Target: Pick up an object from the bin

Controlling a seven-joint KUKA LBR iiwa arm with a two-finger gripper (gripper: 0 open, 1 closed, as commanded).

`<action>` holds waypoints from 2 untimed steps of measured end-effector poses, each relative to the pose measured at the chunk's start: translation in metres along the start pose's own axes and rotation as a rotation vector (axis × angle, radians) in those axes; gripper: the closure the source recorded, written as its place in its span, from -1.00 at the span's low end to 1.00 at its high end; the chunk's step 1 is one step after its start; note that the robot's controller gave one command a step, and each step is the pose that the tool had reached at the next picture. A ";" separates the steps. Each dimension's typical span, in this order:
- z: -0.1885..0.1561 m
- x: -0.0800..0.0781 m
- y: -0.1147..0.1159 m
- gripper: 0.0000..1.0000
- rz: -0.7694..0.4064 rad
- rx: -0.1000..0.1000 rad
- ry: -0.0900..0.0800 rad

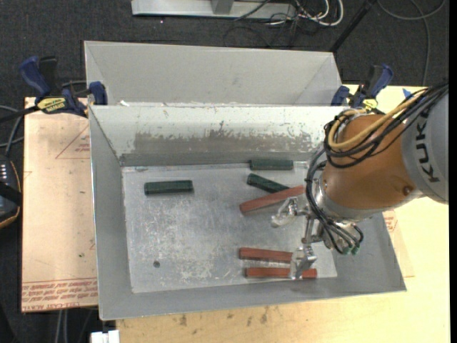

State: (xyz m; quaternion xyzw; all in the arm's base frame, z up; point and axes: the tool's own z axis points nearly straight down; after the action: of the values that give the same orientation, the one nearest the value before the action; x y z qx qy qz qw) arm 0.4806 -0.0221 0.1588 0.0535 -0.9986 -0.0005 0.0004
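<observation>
My gripper (293, 241) hangs low in the bin's right front part, open, and I see nothing between its fingers. One fingertip (283, 216) is just below a tilted red-brown bar (270, 201). The other fingertip (304, 266) rests at the right ends of two red-brown bars lying side by side, the upper one (264, 254) and the lower one (273, 271). Whether that tip touches them I cannot tell.
Two dark green bars lie near the back wall on the right, one flat (271, 164) and one slanted (267, 184). A third green bar (168, 188) lies alone at the left. The arm's orange cover and cables hang over the bin's right side.
</observation>
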 end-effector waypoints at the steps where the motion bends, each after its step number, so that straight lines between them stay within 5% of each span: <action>1: -0.001 -0.002 0.029 -1.00 0.061 -0.001 0.000; 2: 0.080 -0.008 0.021 -1.00 0.069 0.000 -0.009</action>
State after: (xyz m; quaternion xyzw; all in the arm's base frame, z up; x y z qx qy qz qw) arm 0.4861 0.0002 0.0792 0.0190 -0.9998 -0.0007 -0.0043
